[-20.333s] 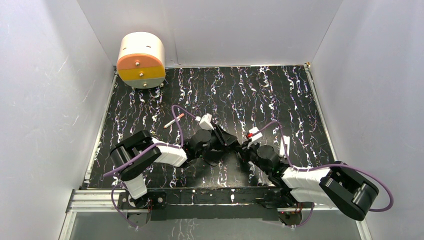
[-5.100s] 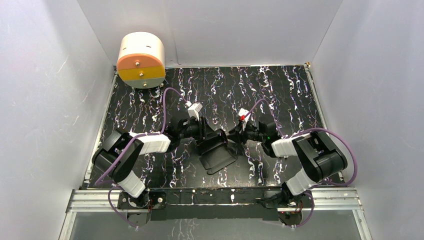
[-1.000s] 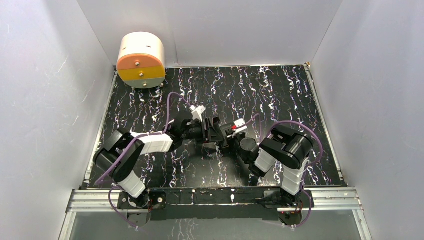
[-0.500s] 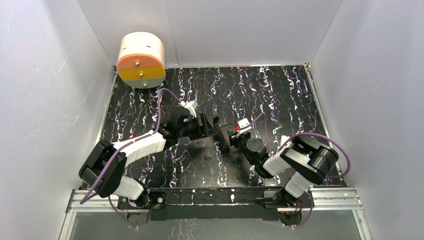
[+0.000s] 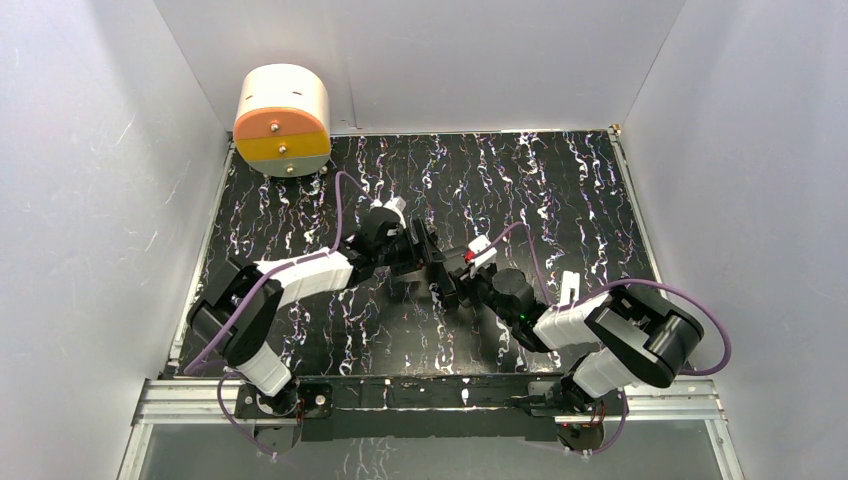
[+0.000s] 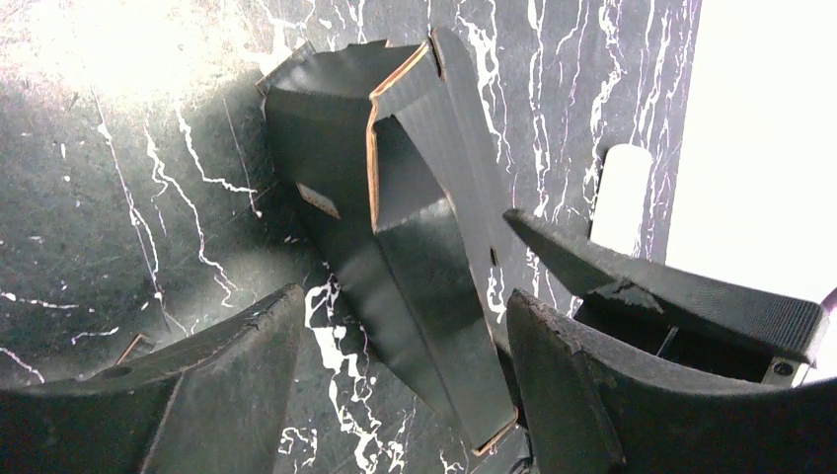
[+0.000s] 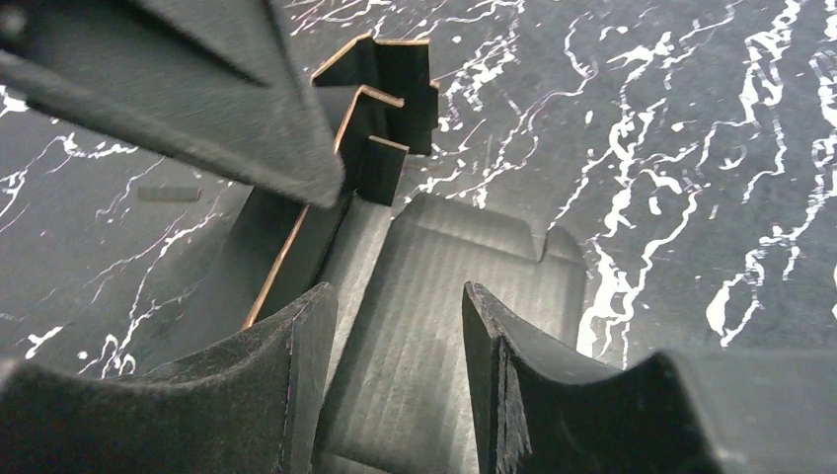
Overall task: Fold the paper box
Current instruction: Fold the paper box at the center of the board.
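The paper box [image 6: 395,197] is matte black card with brown cut edges, partly folded, lying on the marbled table. My left gripper [image 6: 395,331] is open and straddles the box's near end. The card lies close to its right finger [image 6: 563,365] and well apart from the left one. In the right wrist view, my right gripper [image 7: 395,341] hangs open over a flat ribbed panel of the paper box [image 7: 444,286], with raised flaps [image 7: 390,94] beyond. From above, the left gripper [image 5: 428,252] and right gripper [image 5: 447,285] meet mid-table and hide most of the box.
A round cream container with an orange and yellow face [image 5: 282,120] stands at the back left corner. White walls close in three sides. A metal rail [image 5: 430,395] runs along the near edge by the arm bases.
Both grippers' jaws have stayed open over the last second and hold no card. The right arm's elbow has swung out to the right, and the left gripper has shifted slightly back.
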Controlling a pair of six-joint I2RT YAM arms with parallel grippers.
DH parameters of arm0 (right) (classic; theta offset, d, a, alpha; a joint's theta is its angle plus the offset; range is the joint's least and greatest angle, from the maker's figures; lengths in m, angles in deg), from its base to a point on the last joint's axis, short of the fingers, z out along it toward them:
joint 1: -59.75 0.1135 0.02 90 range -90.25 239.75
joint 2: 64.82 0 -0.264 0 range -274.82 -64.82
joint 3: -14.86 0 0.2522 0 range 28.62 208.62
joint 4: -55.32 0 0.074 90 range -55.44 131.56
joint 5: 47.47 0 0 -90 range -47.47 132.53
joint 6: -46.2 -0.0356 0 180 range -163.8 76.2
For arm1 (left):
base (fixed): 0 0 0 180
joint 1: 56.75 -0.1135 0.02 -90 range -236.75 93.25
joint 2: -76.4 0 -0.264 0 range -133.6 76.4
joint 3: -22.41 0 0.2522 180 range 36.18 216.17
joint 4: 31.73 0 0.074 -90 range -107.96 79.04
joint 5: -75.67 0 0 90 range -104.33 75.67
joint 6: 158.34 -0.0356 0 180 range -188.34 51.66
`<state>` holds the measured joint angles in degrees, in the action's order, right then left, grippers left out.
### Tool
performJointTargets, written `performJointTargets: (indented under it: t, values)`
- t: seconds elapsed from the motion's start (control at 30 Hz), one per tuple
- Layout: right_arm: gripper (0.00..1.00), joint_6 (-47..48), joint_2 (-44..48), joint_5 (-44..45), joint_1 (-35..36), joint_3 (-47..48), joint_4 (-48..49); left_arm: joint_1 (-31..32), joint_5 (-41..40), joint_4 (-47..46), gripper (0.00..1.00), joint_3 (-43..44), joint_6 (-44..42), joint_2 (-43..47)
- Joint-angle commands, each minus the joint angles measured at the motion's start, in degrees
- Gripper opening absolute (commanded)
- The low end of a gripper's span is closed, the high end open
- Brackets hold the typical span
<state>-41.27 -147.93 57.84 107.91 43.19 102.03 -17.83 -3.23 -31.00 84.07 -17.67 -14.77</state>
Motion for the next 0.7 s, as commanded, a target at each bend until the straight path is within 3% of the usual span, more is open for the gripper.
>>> performJointTargets:
  t: [0.0,0.2,0.33,0.47,0.67]
  values:
    - [0.58,-2.08,0.64,-4.1,-0.09,1.83,-0.46,0.62,-1.14,0.5,0.71,3.76,0.17,-1.79]
    - [0.57,-4.53,0.6,-6.7,-0.13,1.56,1.18,1.15,-1.77,2.06,0.63,5.09,-1.1,-4.33]
    - [0.57,-4.77,1.4,-3.82,-0.09,0.99,1.19,1.25,-1.8,4.38,0.47,6.36,-3.8,-5.22]
    - [0.59,-3.77,5.32,-1.38,-0.16,-0.31,-0.14,1.25,-2.05,10.95,0.37,10.51,-10.81,-5.84]
    - [0.61,-1.45,12.65,-0.23,-1.14,-0.05,-7.76,1.25,-1.81,23.96,0.29,18.25,-22.62,-7.68]
